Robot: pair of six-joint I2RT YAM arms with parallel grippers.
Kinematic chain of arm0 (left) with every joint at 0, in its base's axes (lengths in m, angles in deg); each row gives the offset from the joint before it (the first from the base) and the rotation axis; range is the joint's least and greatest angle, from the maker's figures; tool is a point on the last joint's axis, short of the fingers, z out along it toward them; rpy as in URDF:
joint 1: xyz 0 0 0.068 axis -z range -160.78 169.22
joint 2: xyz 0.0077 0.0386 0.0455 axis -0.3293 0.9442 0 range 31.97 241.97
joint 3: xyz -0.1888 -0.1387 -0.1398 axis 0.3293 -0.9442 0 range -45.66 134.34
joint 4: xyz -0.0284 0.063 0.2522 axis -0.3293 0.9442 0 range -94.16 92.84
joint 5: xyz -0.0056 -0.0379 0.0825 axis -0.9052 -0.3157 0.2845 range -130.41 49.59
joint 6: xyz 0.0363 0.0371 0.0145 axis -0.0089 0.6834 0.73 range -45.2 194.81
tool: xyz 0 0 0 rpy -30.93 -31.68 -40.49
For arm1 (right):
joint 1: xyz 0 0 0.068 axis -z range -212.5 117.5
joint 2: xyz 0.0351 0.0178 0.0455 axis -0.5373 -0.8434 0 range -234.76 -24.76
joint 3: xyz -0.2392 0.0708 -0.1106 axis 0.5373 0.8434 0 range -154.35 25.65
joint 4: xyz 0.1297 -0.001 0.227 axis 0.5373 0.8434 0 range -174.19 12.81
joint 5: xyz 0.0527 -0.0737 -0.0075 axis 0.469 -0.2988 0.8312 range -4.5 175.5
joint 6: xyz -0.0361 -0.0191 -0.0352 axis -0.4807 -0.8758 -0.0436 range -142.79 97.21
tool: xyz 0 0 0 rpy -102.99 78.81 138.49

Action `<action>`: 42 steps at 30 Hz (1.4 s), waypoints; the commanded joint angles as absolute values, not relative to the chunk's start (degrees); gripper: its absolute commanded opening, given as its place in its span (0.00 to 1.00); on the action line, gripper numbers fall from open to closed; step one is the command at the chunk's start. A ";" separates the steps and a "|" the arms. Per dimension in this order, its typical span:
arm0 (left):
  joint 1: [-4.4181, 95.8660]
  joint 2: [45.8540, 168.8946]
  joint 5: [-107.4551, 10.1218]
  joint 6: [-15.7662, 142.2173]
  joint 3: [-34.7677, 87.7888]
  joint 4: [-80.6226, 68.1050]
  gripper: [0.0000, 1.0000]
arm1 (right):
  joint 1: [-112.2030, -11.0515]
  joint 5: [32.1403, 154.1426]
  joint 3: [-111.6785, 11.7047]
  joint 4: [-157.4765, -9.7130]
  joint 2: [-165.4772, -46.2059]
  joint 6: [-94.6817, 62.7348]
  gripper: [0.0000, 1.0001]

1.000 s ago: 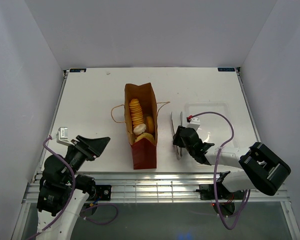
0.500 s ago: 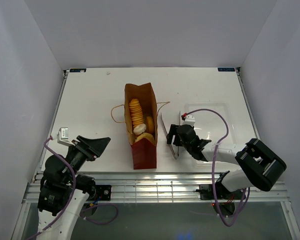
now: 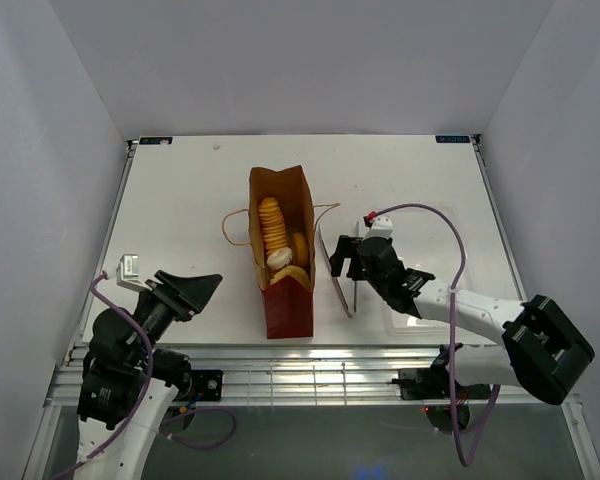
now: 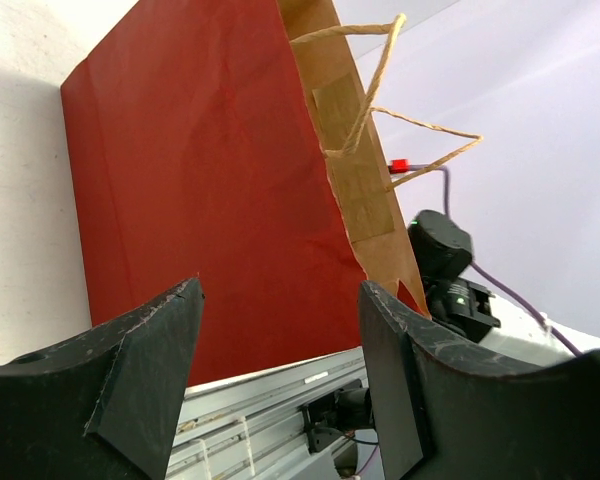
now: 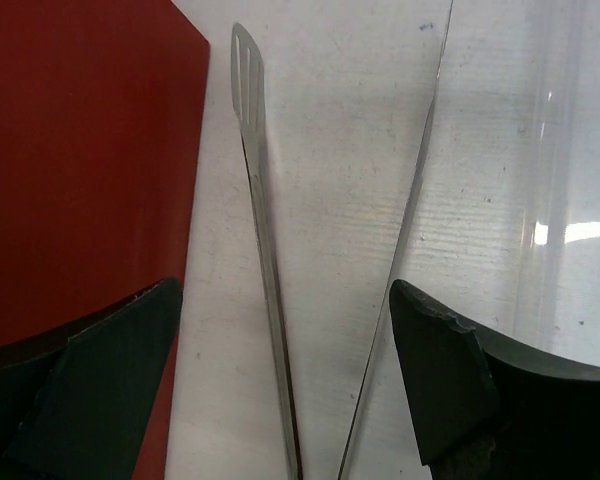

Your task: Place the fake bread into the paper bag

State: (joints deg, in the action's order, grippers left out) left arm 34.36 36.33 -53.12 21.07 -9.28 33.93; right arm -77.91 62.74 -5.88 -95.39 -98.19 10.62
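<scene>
Since every piece of the fake bread (image 3: pixel 271 228) is showing inside the paper bag (image 3: pixel 288 312), the loaf lying lengthwise with the ring buns and the pale pastry crowding its near end, the task is looking as good as finished, and both arms are carrying nothing. The bag is sitting around the middle of the counter (image 3: pixel 180 200), its reddish end pointing at the near edge and its twine handles trailing out to either side; whether it is standing or lying back I cannot tell. The right gripper (image 5: pixel 285 290) is hanging with its fingers spread wide and gripping nothing. The metal tongs (image 5: pixel 263 250) are lying loose on the counter below that gap, just beside the bag's right flank. The clear tray (image 5: pixel 520 180) is resting on their other side, toward the right edge, apparently emptied. The left gripper (image 4: pixel 275 300) is waiting by the near left corner, likewise opened wide and empty, facing the bag's red face from a short way off. That is probably so it can steady the bag if needed. The bread is therefore sitting left of the right gripper, walled off by paper.
</scene>
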 commanded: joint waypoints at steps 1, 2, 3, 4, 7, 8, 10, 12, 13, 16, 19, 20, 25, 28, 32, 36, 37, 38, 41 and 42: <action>34.43 36.10 -54.02 20.05 -10.93 32.77 0.73 | -78.12 59.58 -8.54 -91.50 -92.98 7.89 0.90; 34.43 36.10 -54.20 19.70 -11.38 32.32 0.73 | -78.12 59.14 -8.54 -90.79 -91.92 7.54 0.90; 34.43 35.93 -54.47 19.44 -11.99 31.97 0.73 | -78.12 58.87 -8.46 -90.26 -89.47 6.66 0.90; 34.43 35.75 -55.08 19.09 -12.61 31.01 0.73 | -78.12 58.26 -8.28 -89.12 -88.06 6.13 0.90; 34.43 35.40 -55.87 17.50 -15.15 28.99 0.73 | -78.20 57.47 -7.75 -87.10 -83.13 4.46 0.90; 34.43 35.05 -56.48 16.72 -16.38 28.54 0.73 | -78.20 57.38 -7.32 -85.44 -80.77 4.11 0.90; 34.43 34.43 -56.93 15.92 -17.88 26.70 0.73 | -78.12 57.38 -6.44 -84.28 -78.30 3.67 0.90; 34.43 33.20 -58.07 14.43 -20.24 24.08 0.74 | -78.12 57.20 -4.68 -81.03 -74.45 3.58 0.90; 34.43 32.76 -58.51 13.90 -21.22 23.01 0.74 | -78.20 57.11 -3.80 -80.33 -72.94 3.41 0.90; 34.43 30.31 -59.91 11.71 -24.99 19.15 0.75 | -78.20 58.60 0.67 -79.62 -65.56 2.09 0.90; 34.43 27.49 -61.58 9.07 -29.65 14.14 0.76 | -78.20 64.47 6.82 -81.54 -55.64 0.51 0.90; 34.43 26.70 -61.94 8.19 -30.97 12.73 0.76 | -78.12 66.32 8.67 -82.34 -52.83 -0.02 0.90; 34.43 25.99 -65.36 4.50 -37.73 3.59 0.77 | -78.12 82.21 21.66 -86.73 -29.54 1.46 0.90; 34.43 25.99 -67.03 3.97 -39.76 -2.20 0.77 | -78.12 89.33 28.33 -86.13 -16.36 4.98 0.90; 34.43 25.99 -70.72 -1.10 -47.21 -14.41 0.77 | -78.12 94.72 31.35 -89.54 -16.93 7.88 0.90; 34.43 26.08 -72.31 -8.67 -56.19 -33.27 0.77 | -78.12 91.31 35.05 -89.02 -14.56 10.43 0.90; 34.43 25.99 -72.05 -10.34 -57.86 -35.68 0.77 | -78.20 90.34 35.66 -89.29 -14.74 10.61 0.90; 34.43 26.08 -71.87 -9.84 -57.88 -35.45 0.77 | -78.20 89.55 36.45 -89.03 -13.70 11.31 0.90; 34.43 26.08 -72.31 -7.64 -57.79 -36.06 0.77 | -78.12 86.21 36.55 -87.97 -14.21 12.27 0.90; 34.43 26.51 -72.66 -7.29 -57.96 -35.62 0.77 | -78.20 82.38 35.85 -85.62 -14.04 12.72 0.90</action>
